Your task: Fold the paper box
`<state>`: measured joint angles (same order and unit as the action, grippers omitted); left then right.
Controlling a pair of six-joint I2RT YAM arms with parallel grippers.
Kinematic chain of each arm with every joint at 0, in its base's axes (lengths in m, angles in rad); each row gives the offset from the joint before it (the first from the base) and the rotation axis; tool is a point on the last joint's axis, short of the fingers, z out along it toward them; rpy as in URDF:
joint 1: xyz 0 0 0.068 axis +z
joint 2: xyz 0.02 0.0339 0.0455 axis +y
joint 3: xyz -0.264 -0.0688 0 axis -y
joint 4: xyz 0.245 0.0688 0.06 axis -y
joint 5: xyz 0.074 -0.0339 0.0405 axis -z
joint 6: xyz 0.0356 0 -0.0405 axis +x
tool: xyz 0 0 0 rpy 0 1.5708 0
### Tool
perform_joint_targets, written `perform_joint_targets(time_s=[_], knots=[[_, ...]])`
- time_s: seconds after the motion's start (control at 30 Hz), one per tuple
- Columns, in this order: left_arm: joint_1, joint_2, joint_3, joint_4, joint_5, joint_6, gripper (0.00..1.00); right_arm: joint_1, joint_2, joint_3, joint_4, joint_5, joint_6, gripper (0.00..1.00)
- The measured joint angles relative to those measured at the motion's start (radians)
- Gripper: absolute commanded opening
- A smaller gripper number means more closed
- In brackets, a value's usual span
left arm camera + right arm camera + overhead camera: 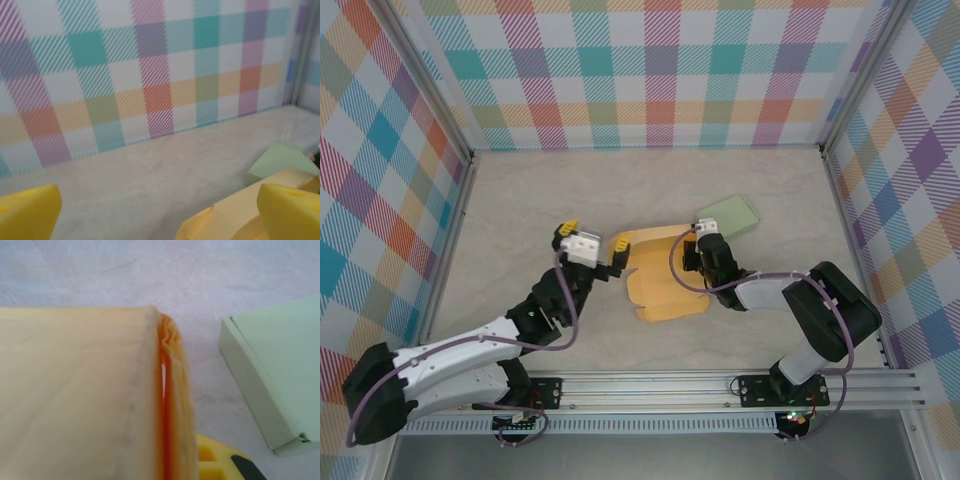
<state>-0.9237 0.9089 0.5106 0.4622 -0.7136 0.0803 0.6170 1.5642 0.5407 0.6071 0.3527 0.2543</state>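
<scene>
Two tools and one orange paper box (665,290), near the centre of the overhead frame, on the pale desk (520,210). Lies mostly flat with flaps spread. About as wide as tall from above, so long axis hard to call there. Lower edge slanted, low at the left and higher at the right. Upper flap stretched left to right across the middle of the frame.

Left tool (594,236) just left of that upper flap, spread wide open, holding nothing. Nearer yellow fingertip (620,243) at the flap's left edge; cannot tell whether it touches. Other fingertip well clear, toward the upper left. From the left wrist camera: yellow fingertips (27,212) in the lower left and lower right corners with a wide gap between them. Paper box (230,217) behind the lower-right one. Green box (280,160) beyond it at the right edge, checked wall (150,75) across the top.

Right tool (701,238) at the upper right corner of the paper box, clamped shut on its edge. From the right wrist camera: layered folded edge of the paper box (167,390) running top to bottom through mid-frame, broad pale face filling the left half. Yellow finger (212,464) at the bottom, just right of that edge. Green box (280,375) at the right, apart from the orange one across a strip of desk. From above, green box (728,215) flat at the upper right of the paper box, near the right tool.
</scene>
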Motion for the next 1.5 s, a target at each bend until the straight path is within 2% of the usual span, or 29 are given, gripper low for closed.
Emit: perform_joint_targets(time_s=[0.13, 0.2, 0.3, 0.5, 0.57, 0.87, 1.13, 1.5], knots=[[0.119, -0.08, 0.027, -0.242, 0.024, -0.316, 1.0, 0.0, -0.031, -0.018, -0.013, 0.012, 0.003, 0.0], [0.152, -0.08, 0.047, -0.327, 0.064, -0.415, 1.0, 0.0, -0.04, -0.018, -0.031, 0.014, 0.002, 0.0], [0.167, -0.03, 0.098, -0.416, 0.139, -0.491, 1.0, 0.0, -0.055, -0.018, -0.052, 0.012, -0.002, 0.0], [0.174, 0.153, 0.22, -0.509, 0.241, -0.551, 1.0, 0.0, -0.07, -0.018, -0.06, 0.009, -0.01, 0.06], [0.174, 0.216, 0.251, -0.536, 0.254, -0.566, 1.0, 0.0, -0.077, -0.018, -0.066, 0.003, -0.018, 0.0], [0.175, 0.391, 0.326, -0.6, 0.279, -0.616, 1.0, 0.0, -0.081, 0.01, -0.16, -0.062, -0.061, 0.0], [0.175, 0.412, 0.327, -0.629, 0.278, -0.643, 1.0, -0.009, -0.079, 0.018, -0.196, -0.077, -0.06, 0.0], [0.138, 0.414, 0.321, -0.639, 0.24, -0.672, 1.0, -0.016, -0.044, 0.017, -0.135, -0.084, -0.03, 0.0]])
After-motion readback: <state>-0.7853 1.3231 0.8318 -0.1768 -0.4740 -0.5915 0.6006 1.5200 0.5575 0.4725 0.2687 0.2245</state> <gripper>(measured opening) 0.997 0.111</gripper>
